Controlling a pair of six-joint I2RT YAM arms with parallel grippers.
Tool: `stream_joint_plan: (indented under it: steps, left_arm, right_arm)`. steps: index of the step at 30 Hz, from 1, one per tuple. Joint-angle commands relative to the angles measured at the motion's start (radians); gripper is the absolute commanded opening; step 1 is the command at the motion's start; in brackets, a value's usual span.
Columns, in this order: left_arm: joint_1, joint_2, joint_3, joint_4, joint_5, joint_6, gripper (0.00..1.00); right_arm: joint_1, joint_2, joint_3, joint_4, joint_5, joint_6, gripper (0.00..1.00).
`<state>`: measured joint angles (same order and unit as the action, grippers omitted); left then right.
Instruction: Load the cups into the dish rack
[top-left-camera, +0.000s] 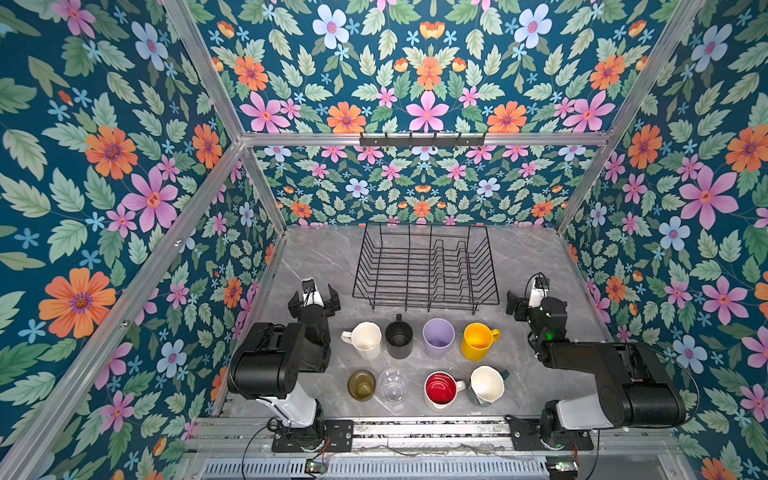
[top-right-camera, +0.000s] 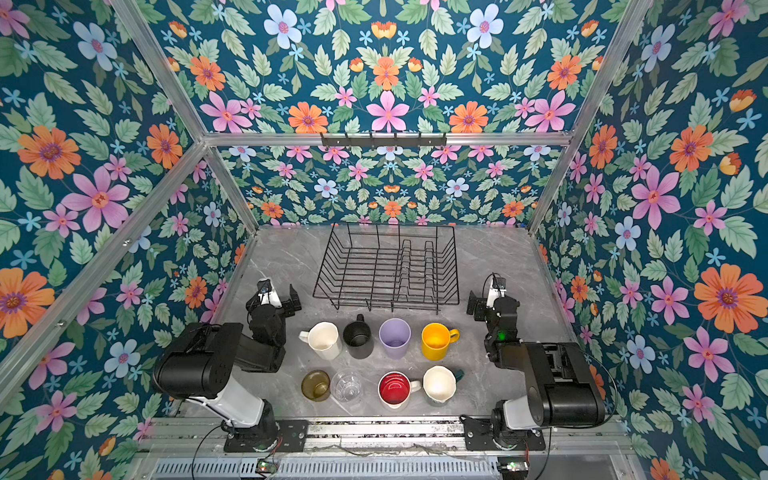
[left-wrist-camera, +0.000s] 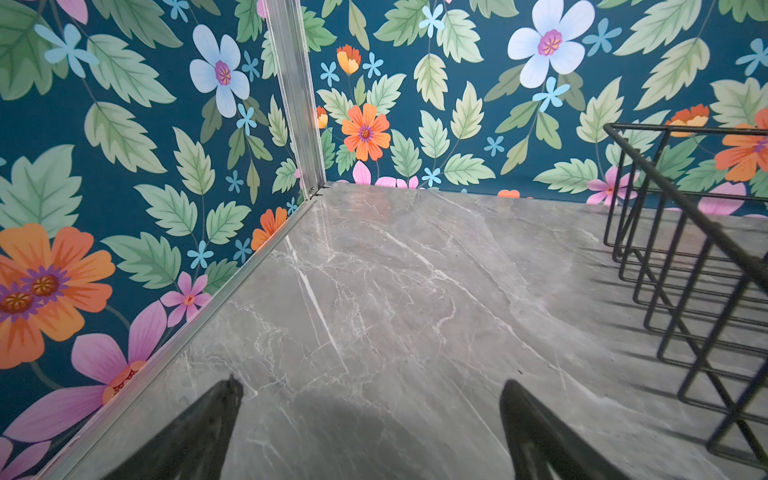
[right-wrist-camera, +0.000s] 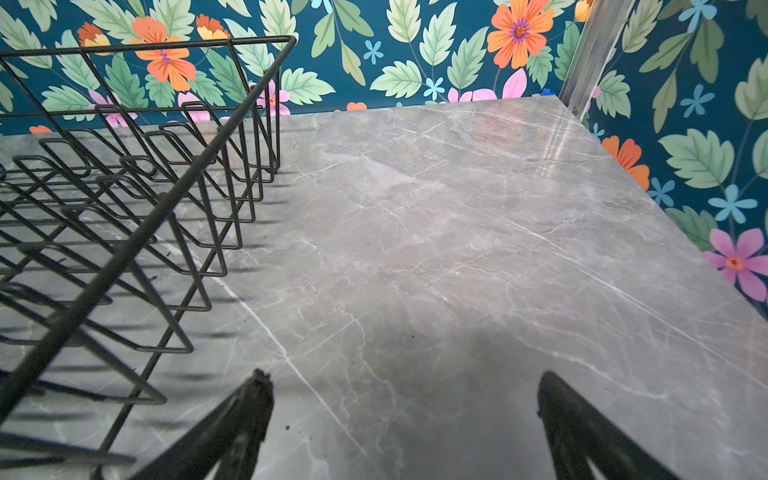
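**Eight cups on the table, both grippers wide apart**

The rack (top-left-camera: 424, 301) sits toward the back of the grey marble table (top-left-camera: 324, 257), its plate dividers on the right half. All eight cups stand upright on the table in front of it, in two rows of four.

In the row next to the rack, from left to right, are the cream mug (top-left-camera: 365, 338), black mug (top-left-camera: 399, 337), lilac tumbler (top-left-camera: 438, 336) and yellow mug (top-left-camera: 478, 340). In the row nearer the arm bases are the olive glass (top-left-camera: 361, 385), clear glass (top-left-camera: 392, 385), red mug (top-left-camera: 441, 388) and teal-handled mug (top-left-camera: 487, 384). The red mug's handle reaches almost to the teal-handled mug.

The left gripper (left-wrist-camera: 371, 384) hangs over bare table just off the rack's front left corner, jaws spread wide with nothing between them. The right gripper (right-wrist-camera: 404, 375) does the same off the front right corner, jaws just as wide and holding nothing. Neither touches a cup or the rack.

On the back wall a black hook rail (top-left-camera: 422, 140) is fixed to the frame.
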<state>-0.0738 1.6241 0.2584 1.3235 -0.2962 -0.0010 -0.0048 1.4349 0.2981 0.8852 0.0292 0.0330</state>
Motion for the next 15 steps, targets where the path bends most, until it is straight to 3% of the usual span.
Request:
stream_joint_plan:
  steps: [1, 10, 15]
  left_arm:
    - [0.0, -0.001, 0.002, -0.003, 0.0, -0.001, 1.0]
    - [0.0, -0.003, -0.009, 0.017, -0.001, 0.002, 1.0]
    - [-0.001, 0.003, -0.075, 0.152, -0.006, 0.001, 1.0]
  right_arm:
    - [0.0, 0.002, 0.003, 0.014, 0.009, 0.003, 0.99]
    - [0.0, 0.0, -0.003, 0.026, 0.008, 0.002, 0.99]
    - [0.001, -0.011, -0.029, 0.066, -0.005, -0.004, 0.99]
